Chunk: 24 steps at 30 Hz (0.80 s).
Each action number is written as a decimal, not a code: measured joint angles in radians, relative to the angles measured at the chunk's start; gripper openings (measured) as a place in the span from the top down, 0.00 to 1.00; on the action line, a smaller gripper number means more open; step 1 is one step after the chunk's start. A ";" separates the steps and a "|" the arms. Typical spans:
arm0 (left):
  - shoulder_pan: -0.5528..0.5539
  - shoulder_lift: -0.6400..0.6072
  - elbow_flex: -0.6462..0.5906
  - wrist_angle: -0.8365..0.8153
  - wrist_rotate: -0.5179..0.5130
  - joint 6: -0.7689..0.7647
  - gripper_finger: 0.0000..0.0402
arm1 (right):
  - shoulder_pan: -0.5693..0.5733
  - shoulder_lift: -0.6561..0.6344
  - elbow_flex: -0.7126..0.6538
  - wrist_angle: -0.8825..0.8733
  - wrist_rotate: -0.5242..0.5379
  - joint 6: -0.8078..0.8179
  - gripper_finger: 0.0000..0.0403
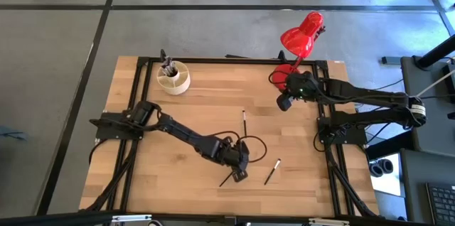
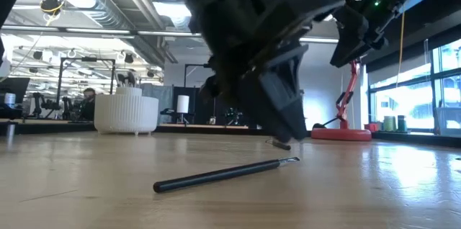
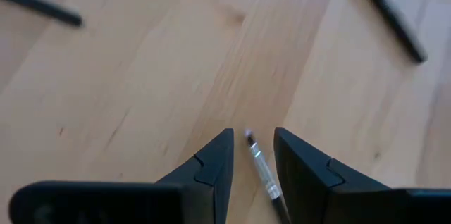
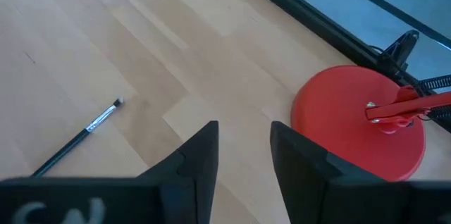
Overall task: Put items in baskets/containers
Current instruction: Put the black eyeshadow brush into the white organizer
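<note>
The round cream-white ribbed cup organiser (image 1: 173, 79) stands at the far left of the light wooden worktop (image 1: 142, 183), brushes inside. The left gripper (image 1: 239, 171) is low at front centre, fingers (image 3: 211, 164) apart astride a thin dark-handled makeup brush (image 3: 262, 175) lying flat. A second dark brush (image 1: 271, 171) lies just right. The right gripper (image 1: 284, 102) hovers beside the red desk lamp (image 1: 301, 38), fingers apart, empty.

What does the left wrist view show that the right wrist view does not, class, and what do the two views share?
Only the left wrist view shows a brush lying between the left hand's open fingers, with two more dark handles blurred at the picture's edges. Only the right wrist view shows the red lamp base, the table's dark edge rail and a silver-collared brush off to one side of the right hand. Both show the wooden table and that arm's own two dark fingers, standing apart.
</note>
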<state>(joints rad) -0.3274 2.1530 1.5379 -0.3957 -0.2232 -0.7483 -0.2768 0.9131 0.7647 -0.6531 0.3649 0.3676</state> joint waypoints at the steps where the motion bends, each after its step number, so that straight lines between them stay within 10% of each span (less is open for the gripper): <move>1: 0.000 0.006 0.000 -0.002 0.000 0.000 0.75 | 0.000 0.000 0.000 -0.001 0.000 0.000 0.68; 24: -0.026 0.036 -0.043 0.106 -0.017 0.009 0.78 | 0.000 0.000 0.000 0.000 -0.002 0.001 0.68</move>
<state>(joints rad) -0.3538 2.1894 1.4952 -0.2894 -0.2407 -0.7390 -0.2764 0.9134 0.7647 -0.6529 0.3634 0.3684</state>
